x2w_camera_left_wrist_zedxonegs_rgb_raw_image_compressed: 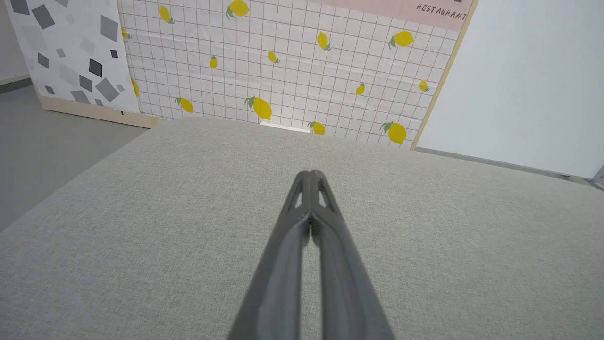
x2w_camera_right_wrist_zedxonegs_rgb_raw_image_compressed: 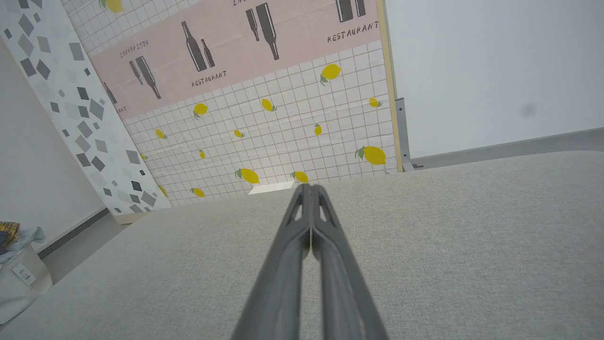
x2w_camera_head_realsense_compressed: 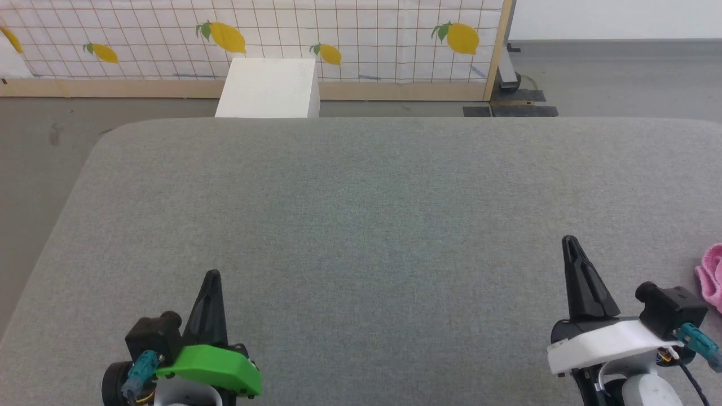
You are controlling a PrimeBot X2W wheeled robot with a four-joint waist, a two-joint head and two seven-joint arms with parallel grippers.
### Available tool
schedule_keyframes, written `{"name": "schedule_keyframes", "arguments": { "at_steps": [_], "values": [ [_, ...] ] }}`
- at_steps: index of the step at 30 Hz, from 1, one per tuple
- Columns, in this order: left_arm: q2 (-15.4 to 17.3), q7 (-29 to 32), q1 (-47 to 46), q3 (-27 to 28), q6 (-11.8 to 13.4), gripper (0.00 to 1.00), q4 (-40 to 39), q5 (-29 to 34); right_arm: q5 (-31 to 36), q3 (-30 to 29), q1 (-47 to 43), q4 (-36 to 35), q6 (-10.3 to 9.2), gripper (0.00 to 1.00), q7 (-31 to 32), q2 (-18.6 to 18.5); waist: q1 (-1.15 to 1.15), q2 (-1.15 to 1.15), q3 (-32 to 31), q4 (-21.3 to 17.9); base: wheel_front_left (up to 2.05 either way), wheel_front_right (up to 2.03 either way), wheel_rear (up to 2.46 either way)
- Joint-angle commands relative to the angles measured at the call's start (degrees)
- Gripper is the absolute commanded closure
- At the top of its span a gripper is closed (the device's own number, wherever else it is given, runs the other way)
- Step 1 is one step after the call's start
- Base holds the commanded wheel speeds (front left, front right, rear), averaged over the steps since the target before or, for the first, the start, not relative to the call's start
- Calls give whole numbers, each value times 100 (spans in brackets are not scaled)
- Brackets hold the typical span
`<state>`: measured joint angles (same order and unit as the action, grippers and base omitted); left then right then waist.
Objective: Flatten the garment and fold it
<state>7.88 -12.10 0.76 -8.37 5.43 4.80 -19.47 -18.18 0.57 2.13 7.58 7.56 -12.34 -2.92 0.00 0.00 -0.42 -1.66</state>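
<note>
A broad padded surface (x2w_camera_head_realsense_compressed: 361, 225) spreads across the head view, covered in grey woven cloth with a fine, even grain and rounded far corners; in both wrist views the same weave looks pale and slightly mottled. Behind it stands a flat backdrop panel (x2w_camera_head_realsense_compressed: 361, 34), white with a thin square grid and yellow lemons with green leaves, framed in light wood; the right wrist view shows a pink band (x2w_camera_right_wrist_zedxonegs_rgb_raw_image_compressed: 236, 42) above the grid, printed with dark bottle shapes, and a speckled panel (x2w_camera_right_wrist_zedxonegs_rgb_raw_image_compressed: 71, 118) of grey squares beside it. A smooth pale wall (x2w_camera_right_wrist_zedxonegs_rgb_raw_image_compressed: 495, 71) rises to the right of the backdrop. A plain white box (x2w_camera_head_realsense_compressed: 268, 87) with crisp edges sits between the backdrop and the far edge of the padded surface.

The left gripper (x2w_camera_head_realsense_compressed: 212, 276) sits at the lower left above a glossy green cover (x2w_camera_head_realsense_compressed: 217, 369); its long dark tapered fingers are pressed together tip to tip with nothing between them, as its wrist view confirms (x2w_camera_left_wrist_zedxonegs_rgb_raw_image_compressed: 311, 174). The right gripper (x2w_camera_head_realsense_compressed: 568, 241), on a white cover (x2w_camera_head_realsense_compressed: 603, 344), is likewise fully closed and empty (x2w_camera_right_wrist_zedxonegs_rgb_raw_image_compressed: 309, 186).

The garment (x2w_camera_head_realsense_compressed: 712, 276) is a small bunched pink lump with gathered ridges, lying on the padded surface at the right edge of the head view, right of the right gripper and apart from it; the frame cuts it off.
</note>
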Motion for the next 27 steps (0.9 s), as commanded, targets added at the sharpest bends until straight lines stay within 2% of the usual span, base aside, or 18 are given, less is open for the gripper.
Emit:
{"name": "schedule_keyframes", "arguments": {
  "at_steps": [1, 27],
  "values": [
    [-24, 29, -13, 31, -49, 100, -37, 92, 73, -3, -39, -51, -1, 100, 37, 1, 0, 0, 1, 2, 0, 0, 0],
    [-162, 372, -31, 265, -192, 100, -166, 631, 580, -19, -89, -256, -3, 100, 385, 2, 0, 0, 13, 50, 0, 0, 0]
  ]
}}
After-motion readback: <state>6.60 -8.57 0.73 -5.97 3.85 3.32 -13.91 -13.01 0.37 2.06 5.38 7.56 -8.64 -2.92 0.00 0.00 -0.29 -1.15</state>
